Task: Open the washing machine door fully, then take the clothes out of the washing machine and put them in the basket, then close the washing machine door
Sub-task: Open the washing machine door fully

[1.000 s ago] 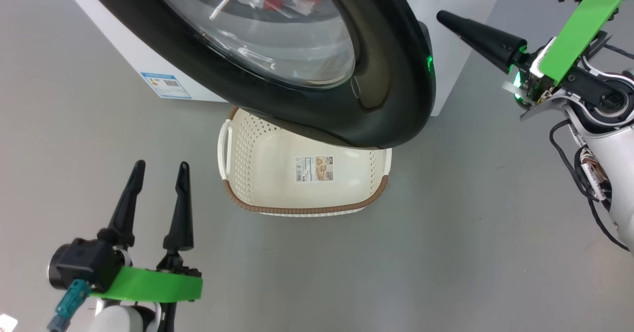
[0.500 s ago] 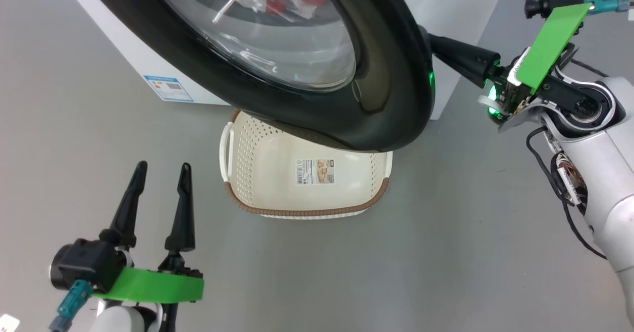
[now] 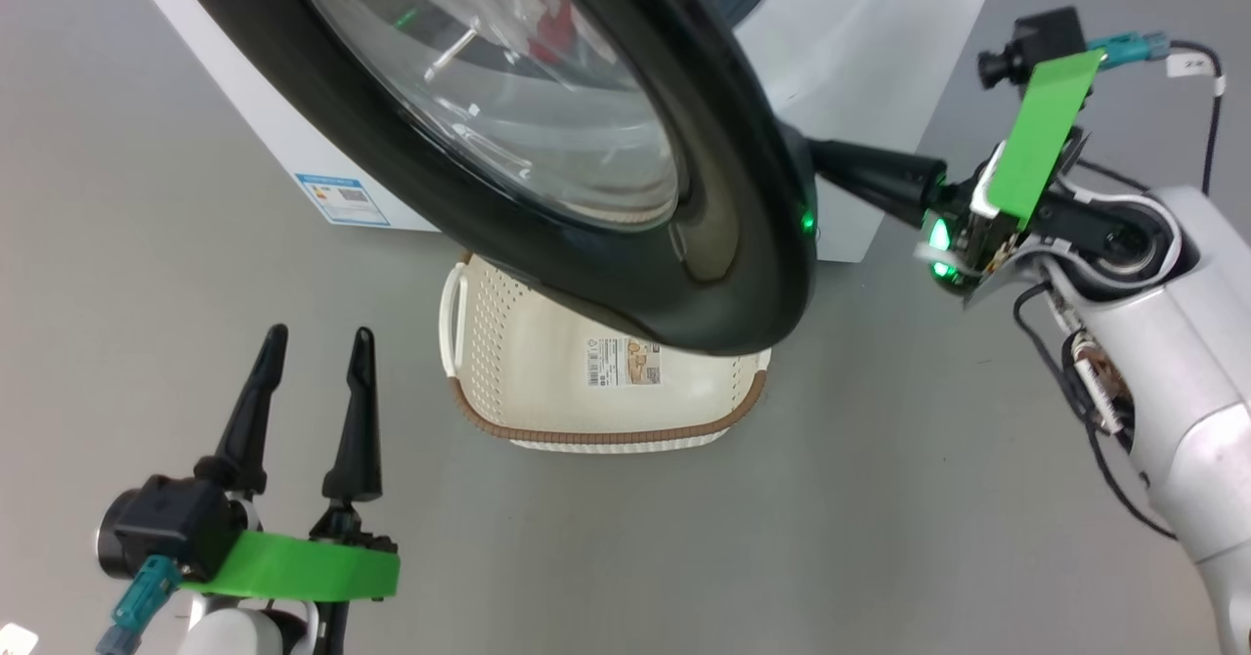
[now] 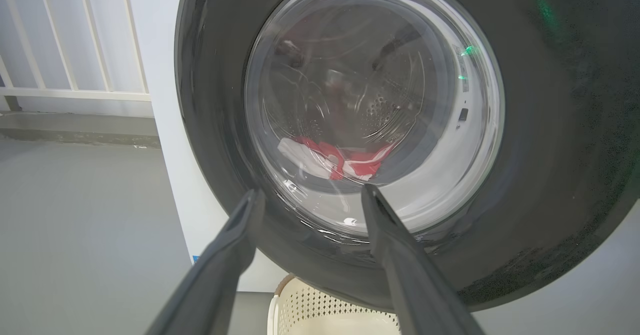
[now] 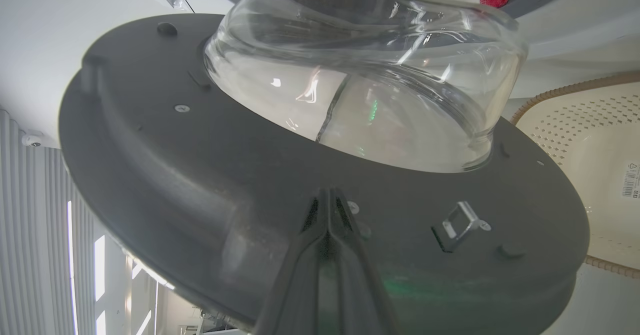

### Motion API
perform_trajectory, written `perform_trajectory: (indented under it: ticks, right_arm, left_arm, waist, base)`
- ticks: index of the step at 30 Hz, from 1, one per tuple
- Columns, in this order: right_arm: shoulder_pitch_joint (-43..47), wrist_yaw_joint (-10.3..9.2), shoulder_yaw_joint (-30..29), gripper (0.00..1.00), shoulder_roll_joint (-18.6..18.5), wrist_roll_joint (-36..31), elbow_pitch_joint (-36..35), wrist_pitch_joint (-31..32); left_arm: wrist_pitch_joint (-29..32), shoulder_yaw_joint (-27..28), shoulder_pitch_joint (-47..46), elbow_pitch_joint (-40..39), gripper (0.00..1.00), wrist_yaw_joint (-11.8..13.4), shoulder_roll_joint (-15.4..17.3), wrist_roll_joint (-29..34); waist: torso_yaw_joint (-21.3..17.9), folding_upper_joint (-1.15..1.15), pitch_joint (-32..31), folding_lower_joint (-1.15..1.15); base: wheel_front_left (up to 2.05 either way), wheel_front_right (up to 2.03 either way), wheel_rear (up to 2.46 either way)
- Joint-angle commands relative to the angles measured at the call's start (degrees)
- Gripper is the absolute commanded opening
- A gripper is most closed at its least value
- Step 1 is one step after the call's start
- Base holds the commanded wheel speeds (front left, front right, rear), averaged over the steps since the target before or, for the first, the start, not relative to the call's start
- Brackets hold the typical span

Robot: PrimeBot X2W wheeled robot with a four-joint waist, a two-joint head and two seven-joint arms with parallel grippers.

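Observation:
The washing machine door [image 3: 753, 244], glossy black with a clear glass bowl, stands partly open over the basket [image 3: 596, 406]. My right gripper [image 3: 826, 158] is shut, and its tip reaches behind the door's free edge. In the right wrist view the shut gripper [image 5: 327, 195] presses on the door's inner face [image 5: 200, 175]. Red and white clothes [image 4: 350, 160] lie in the drum, seen through the glass [image 3: 552, 24]. The white washing machine [image 3: 870, 59] stands behind. My left gripper [image 3: 320, 334] hangs open and empty at the lower left, pointing at the door's outer face [image 4: 312, 192].
A blue label [image 3: 342, 200] marks the machine's lower corner. A metal latch hook [image 5: 457, 222] sticks out of the door's inner face near my right fingers. A white railing [image 4: 70, 40] stands left of the machine. Grey floor [image 3: 880, 499] lies open around the basket.
My right gripper has moved left, its tip now behind the door's edge. The door has swung further open, towards the view's left. My left gripper has stayed still.

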Motion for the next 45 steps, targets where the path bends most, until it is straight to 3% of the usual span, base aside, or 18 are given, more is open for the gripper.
perform_trajectory:
  ticks: [1, 31, 45]
  right_arm:
    - [1.8, 0.10, 0.9, 0.00, 1.1, -0.1, -2.2, 0.6]
    - [15.2, 0.10, 1.0, 0.00, 4.7, 3.0, -10.9, 0.7]
    - [16.8, 0.10, 2.2, 0.00, 7.4, 1.6, -12.5, 1.3]
  left_arm:
    - [-0.5, 2.1, 0.6, -0.9, 1.00, 0.2, 1.1, 0.0]
    - [-0.5, 2.1, 4.3, 0.8, 1.00, 0.5, 1.1, -0.8]
    - [-0.5, 2.4, 5.5, 1.4, 1.00, 0.7, 1.1, -0.9]
  waist:
    - [0.2, 0.00, -0.4, 0.00]
    - [8.8, 0.00, -6.9, 0.00]
    - [16.0, 0.00, -8.8, 0.00]
  base:
    - [0.00, 0.00, 0.00]
    - [0.00, 0.00, 0.00]
    - [0.00, 0.00, 0.00]
